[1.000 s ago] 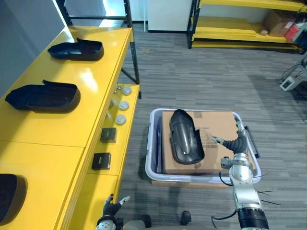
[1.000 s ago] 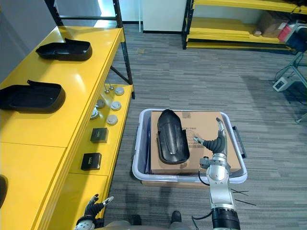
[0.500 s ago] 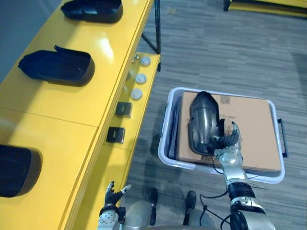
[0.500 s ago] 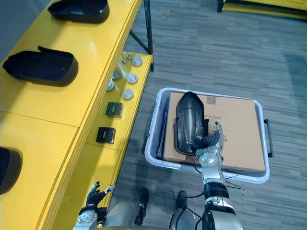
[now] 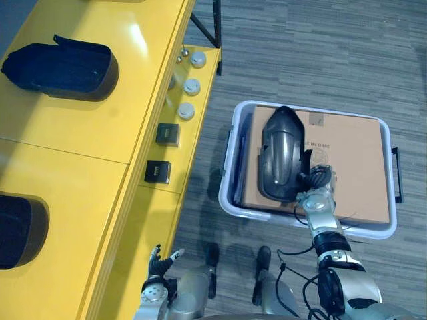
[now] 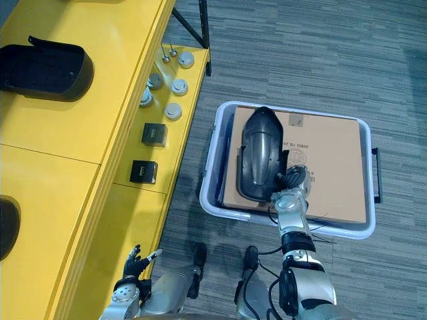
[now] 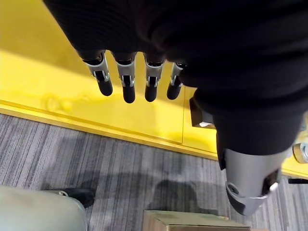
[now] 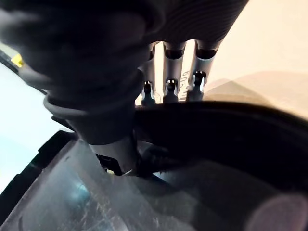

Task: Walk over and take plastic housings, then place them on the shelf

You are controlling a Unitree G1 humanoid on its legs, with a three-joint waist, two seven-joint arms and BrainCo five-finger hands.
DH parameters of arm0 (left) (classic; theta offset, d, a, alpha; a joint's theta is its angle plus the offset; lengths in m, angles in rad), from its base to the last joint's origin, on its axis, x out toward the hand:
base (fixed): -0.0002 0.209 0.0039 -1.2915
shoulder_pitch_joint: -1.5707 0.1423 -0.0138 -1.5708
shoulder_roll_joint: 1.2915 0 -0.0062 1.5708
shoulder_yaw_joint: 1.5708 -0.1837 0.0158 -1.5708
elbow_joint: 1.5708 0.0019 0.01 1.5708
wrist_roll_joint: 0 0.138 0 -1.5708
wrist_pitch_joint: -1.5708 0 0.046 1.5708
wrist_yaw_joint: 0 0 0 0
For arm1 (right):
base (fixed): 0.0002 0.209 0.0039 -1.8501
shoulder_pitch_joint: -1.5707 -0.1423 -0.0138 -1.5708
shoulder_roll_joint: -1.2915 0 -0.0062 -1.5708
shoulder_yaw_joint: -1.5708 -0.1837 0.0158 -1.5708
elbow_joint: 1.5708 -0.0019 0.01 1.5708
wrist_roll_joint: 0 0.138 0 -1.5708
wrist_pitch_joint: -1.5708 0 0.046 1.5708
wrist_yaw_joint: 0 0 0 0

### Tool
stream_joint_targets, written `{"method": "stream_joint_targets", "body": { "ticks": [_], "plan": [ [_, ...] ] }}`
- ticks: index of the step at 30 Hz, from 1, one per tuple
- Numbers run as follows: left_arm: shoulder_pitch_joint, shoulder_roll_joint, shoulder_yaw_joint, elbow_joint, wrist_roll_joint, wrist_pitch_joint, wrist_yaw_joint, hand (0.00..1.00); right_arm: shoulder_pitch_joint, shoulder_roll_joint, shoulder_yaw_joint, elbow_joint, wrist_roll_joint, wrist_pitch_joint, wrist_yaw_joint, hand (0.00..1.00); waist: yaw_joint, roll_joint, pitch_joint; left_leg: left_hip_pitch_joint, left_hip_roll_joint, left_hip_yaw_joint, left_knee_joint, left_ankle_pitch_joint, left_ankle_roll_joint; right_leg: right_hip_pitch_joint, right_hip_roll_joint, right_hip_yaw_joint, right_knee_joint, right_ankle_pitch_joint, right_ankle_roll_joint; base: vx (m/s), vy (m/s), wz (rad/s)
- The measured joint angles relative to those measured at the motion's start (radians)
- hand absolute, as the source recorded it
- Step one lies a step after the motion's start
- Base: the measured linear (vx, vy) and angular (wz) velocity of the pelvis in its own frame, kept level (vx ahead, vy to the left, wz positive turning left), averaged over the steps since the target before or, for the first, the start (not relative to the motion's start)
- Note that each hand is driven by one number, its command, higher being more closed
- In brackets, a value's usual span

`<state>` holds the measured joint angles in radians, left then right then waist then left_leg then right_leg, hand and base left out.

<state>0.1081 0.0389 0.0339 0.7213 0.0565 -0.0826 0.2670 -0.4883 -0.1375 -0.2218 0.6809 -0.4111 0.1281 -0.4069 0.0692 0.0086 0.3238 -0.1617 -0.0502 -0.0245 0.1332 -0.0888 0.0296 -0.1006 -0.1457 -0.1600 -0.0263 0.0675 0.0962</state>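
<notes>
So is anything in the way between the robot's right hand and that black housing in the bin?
No, nothing visible is. The right hand is right up against the near edge of the plastic housing, which lies on top of the cardboard box in the white bin.

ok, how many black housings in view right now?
3. First housing on the yellow shelf; second housing nearer on it, cut by the view's edge; third housing on the cardboard box in the bin, right hand gripping its rim. More may lie outside the view.
</notes>
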Motion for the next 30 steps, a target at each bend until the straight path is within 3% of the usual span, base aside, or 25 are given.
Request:
{"method": "stream_joint_targets", "body": {
  "ticks": [9, 15, 21, 25, 30],
  "plan": [
    [0.001, -0.003, 0.006, 0.000, -0.005, 0.018, -0.007, 0.00, 0.206, 0.052, -0.012, -0.267, -0.032, 0.005, 0.019, 1.00, -0.009, -0.018, -0.010, 0.068, -0.004, -0.004, -0.029, 0.003, 0.002, 0.061, -0.004, -0.006, -0.009, 0.001, 0.001, 0.00, 0.003, 0.01],
    [0.044, -0.005, -0.007, -0.095, -0.003, 0.022, -0.025, 0.00, 0.263, 0.054, -0.018, -0.413, -0.043, 0.002, 0.009, 1.00, -0.028, -0.043, -0.062, 0.083, -0.005, -0.007, -0.029, 0.003, 0.003, 0.079, -0.005, -0.008, -0.014, 0.001, 0.002, -0.01, 0.002, 0.01],
    [0.069, -0.018, -0.072, -0.425, -0.005, 0.013, -0.022, 0.00, 0.313, 0.070, -0.052, -0.582, -0.053, -0.004, -0.038, 1.00, -0.031, -0.044, -0.105, 0.084, -0.006, -0.011, -0.029, 0.008, 0.002, 0.080, -0.006, -0.008, -0.015, -0.001, 0.003, -0.06, -0.014, -0.01],
    [0.067, -0.036, -0.098, -0.696, -0.007, -0.016, 0.006, 0.00, 0.333, 0.094, -0.018, -0.719, -0.073, -0.015, -0.051, 1.00, -0.059, -0.044, -0.115, 0.096, -0.008, -0.017, -0.033, 0.015, 0.001, 0.096, -0.006, -0.020, -0.023, -0.003, 0.000, -0.07, -0.023, 0.03],
    [0.055, -0.036, -0.162, -0.901, -0.008, -0.053, 0.043, 0.00, 0.352, 0.101, 0.049, -0.823, -0.093, -0.040, -0.052, 1.00, -0.060, -0.041, -0.166, 0.110, -0.006, -0.013, -0.055, 0.023, 0.001, 0.100, -0.004, -0.018, -0.029, -0.004, -0.001, -0.01, -0.006, -0.02]
  ]
}}
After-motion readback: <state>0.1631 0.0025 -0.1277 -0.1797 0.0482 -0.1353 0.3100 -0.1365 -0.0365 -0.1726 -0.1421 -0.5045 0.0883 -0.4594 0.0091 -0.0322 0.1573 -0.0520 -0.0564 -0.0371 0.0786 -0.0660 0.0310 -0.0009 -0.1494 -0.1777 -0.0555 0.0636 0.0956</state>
